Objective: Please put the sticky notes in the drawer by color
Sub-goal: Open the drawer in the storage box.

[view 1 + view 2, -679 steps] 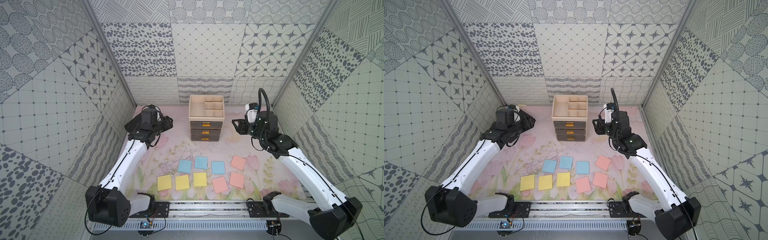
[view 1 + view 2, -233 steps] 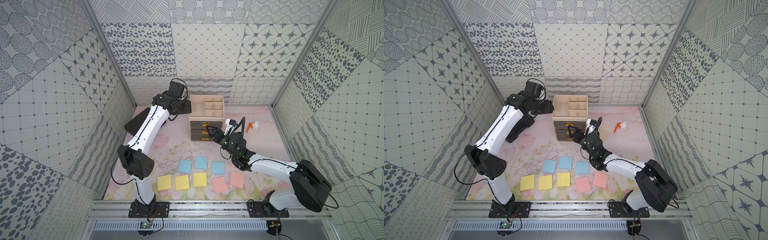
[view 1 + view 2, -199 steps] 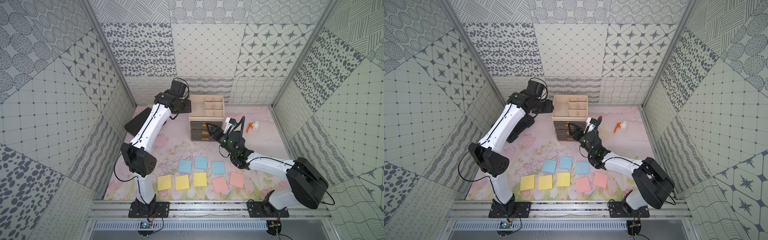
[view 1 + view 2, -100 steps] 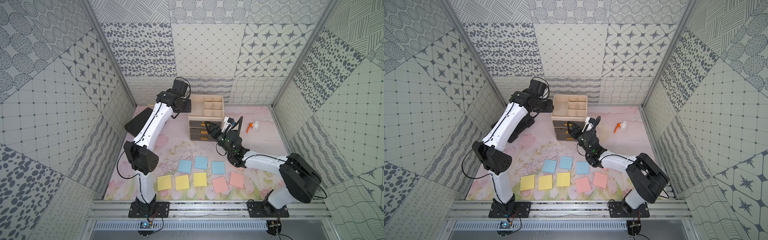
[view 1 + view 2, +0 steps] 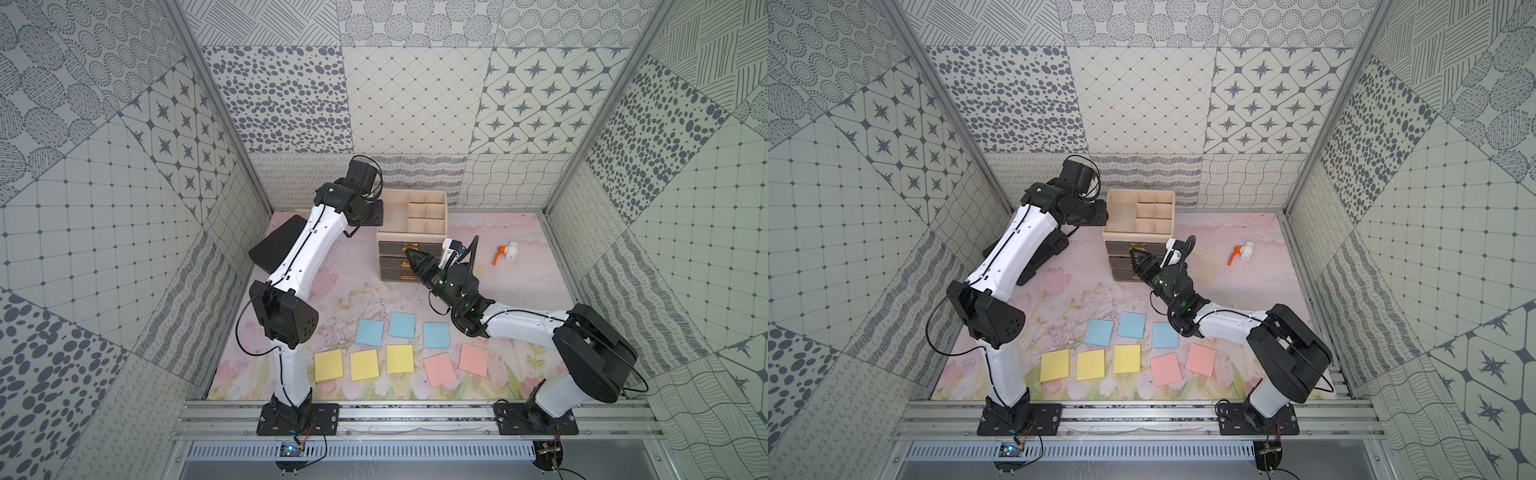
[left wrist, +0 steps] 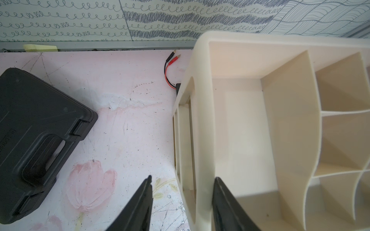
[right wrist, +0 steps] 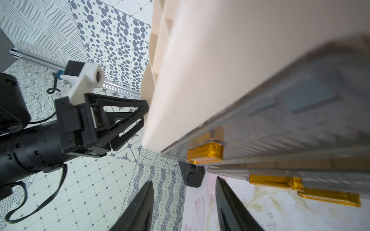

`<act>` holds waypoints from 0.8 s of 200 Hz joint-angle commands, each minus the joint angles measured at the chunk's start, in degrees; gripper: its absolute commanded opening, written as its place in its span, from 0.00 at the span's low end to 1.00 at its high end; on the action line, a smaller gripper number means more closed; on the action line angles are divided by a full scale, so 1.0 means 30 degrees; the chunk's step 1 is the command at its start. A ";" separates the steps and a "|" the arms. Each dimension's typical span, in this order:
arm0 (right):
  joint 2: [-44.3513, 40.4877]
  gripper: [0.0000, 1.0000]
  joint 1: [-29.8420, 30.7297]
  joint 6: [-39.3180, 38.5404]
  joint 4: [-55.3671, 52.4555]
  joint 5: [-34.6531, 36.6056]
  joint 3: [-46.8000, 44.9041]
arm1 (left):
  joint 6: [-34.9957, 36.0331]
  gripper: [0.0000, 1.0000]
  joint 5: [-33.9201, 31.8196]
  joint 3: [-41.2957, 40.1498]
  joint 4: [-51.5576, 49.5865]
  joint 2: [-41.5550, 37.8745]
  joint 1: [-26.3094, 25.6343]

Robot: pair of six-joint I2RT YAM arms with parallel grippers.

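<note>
The drawer [image 5: 392, 214], a cream cabinet with three grey drawers and gold handles, stands at the back of the mat. My left gripper [image 6: 183, 178] is open and straddles its left wall, one finger inside the top tray and one outside. My right gripper [image 7: 184, 180] is open and empty, its tips just in front of the top drawer's gold handle [image 7: 205, 153]. The sticky notes lie flat near the front: three blue [image 5: 402, 325], three yellow [image 5: 364, 364] and three salmon pink [image 5: 439, 369]. My right forearm crosses over one of the pink ones.
A flat black case [image 5: 274, 245] lies left of the cabinet, partly under my left arm. A small orange and white object [image 5: 507, 251] sits at the back right. A red and black cable [image 6: 170, 68] lies at the cabinet's rear left corner.
Both arms swung in from the sides to the cabinet. Over the last second the left gripper settled over the left wall, the right tips crept up to the top drawer, and the left jaw narrowed a little while the right widened a little.
</note>
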 commanded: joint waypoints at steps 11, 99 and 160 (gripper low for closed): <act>0.0761 0.53 0.0093 0.0102 0.0680 0.0514 0.0348 | 0.0310 0.51 0.0140 0.0295 -0.0607 0.0082 -0.0068; 0.0523 0.45 -0.0035 -0.0353 0.1322 0.0446 0.0317 | 0.0398 0.46 0.0446 0.0250 -0.0634 0.0216 -0.0126; 0.0379 0.47 0.0236 -0.0738 0.1877 0.0256 0.0315 | 0.0427 0.47 0.0542 0.0300 -0.0725 0.0275 -0.0128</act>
